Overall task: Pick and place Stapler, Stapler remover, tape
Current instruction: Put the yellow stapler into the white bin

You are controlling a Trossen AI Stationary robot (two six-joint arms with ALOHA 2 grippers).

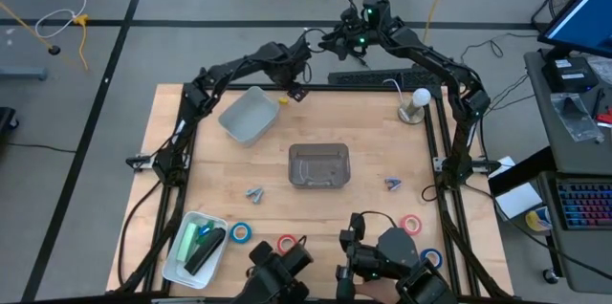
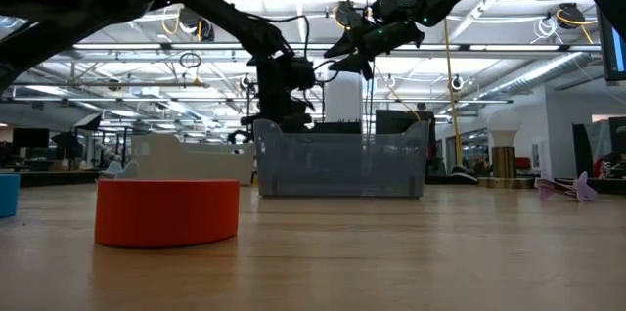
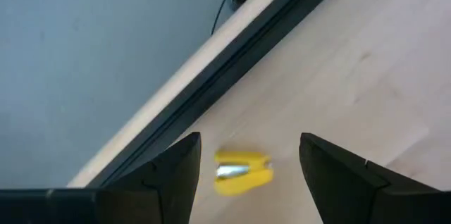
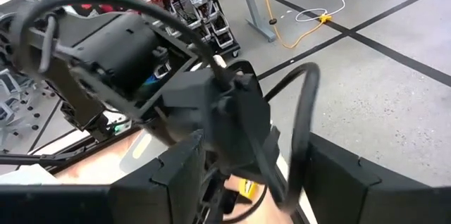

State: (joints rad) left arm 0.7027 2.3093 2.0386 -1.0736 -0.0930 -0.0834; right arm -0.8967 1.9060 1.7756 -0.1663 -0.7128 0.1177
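Observation:
A small yellow stapler remover [image 3: 242, 170] lies on the wood by the table's far edge [image 1: 283, 98]. My left gripper [image 3: 246, 155] hangs open just above it, one finger on each side, touching nothing; the high view shows this gripper [image 1: 295, 91] beside the tilted bin. My right gripper [image 4: 257, 164] is open and raised beyond the far edge [image 1: 332, 42], facing the left arm's wrist. Blue tape rolls [image 1: 240, 232] [image 1: 432, 258] and red tape rolls [image 1: 287, 244] [image 1: 411, 224] lie flat near the near edge. Green and black staplers rest in a white tray [image 1: 178, 258].
A clear grey bin [image 1: 319, 165] stands mid-table, and a pale bin [image 1: 247, 115] sits tilted toward the far left. Two bluish stapler removers [image 1: 254, 192] [image 1: 393, 184] lie either side of the grey bin. A round white lamp [image 1: 417, 103] stands at the far right corner.

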